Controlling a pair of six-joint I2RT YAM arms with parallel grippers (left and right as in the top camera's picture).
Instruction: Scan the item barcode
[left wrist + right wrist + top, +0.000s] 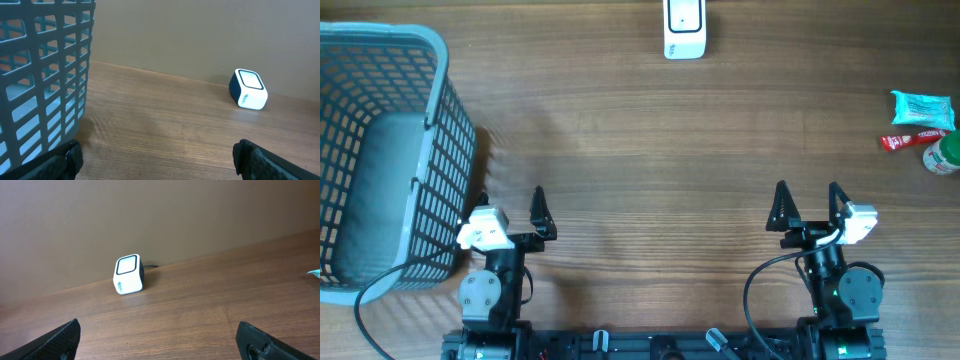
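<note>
The white barcode scanner stands at the table's far edge, its dark window facing up; it also shows in the left wrist view and the right wrist view. Three small items lie at the far right: a teal packet, a red sachet and a green-and-white bottle. My left gripper and my right gripper hover near the front edge, both open with only bare wood between the fingers. Neither is near an item.
A large grey plastic basket fills the left side, right beside my left gripper. The wooden table runs between the grippers and the scanner. A sliver of the teal packet shows at the right wrist view's edge.
</note>
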